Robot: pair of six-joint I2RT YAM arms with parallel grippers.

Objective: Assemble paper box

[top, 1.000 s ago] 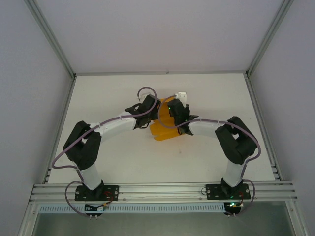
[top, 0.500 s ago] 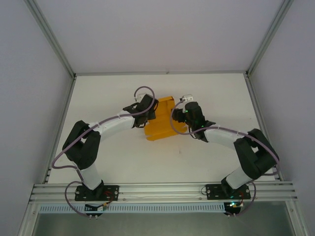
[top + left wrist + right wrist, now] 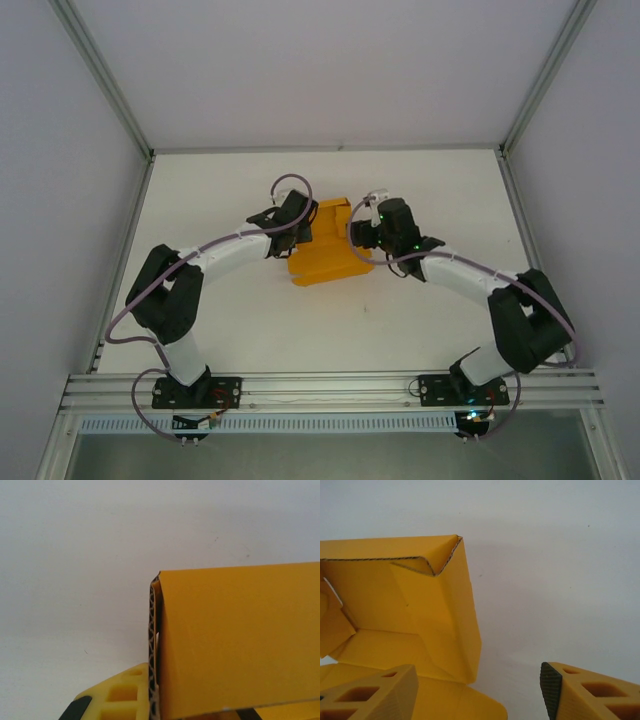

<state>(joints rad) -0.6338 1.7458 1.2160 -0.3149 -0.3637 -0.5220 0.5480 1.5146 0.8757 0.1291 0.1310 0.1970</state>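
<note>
White surface [image 3: 450, 190] carries the paper box [image 3: 322, 262] near its middle, a little toward the far edge, long axis running roughly near to far. My left end effector [image 3: 297, 232] is at its left wall: one finger [image 3: 117, 700] touches the folded card edge, the other is hidden, so I cannot tell if it is clamped. My right end effector [image 3: 479, 680] is spread apart just beside the right wall; the open inside lies to its left.

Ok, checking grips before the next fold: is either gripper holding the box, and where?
The left gripper is at the paper box, on its doubled side wall, but I cannot tell if it is clamped there; the right gripper is open, holding nothing.
</note>
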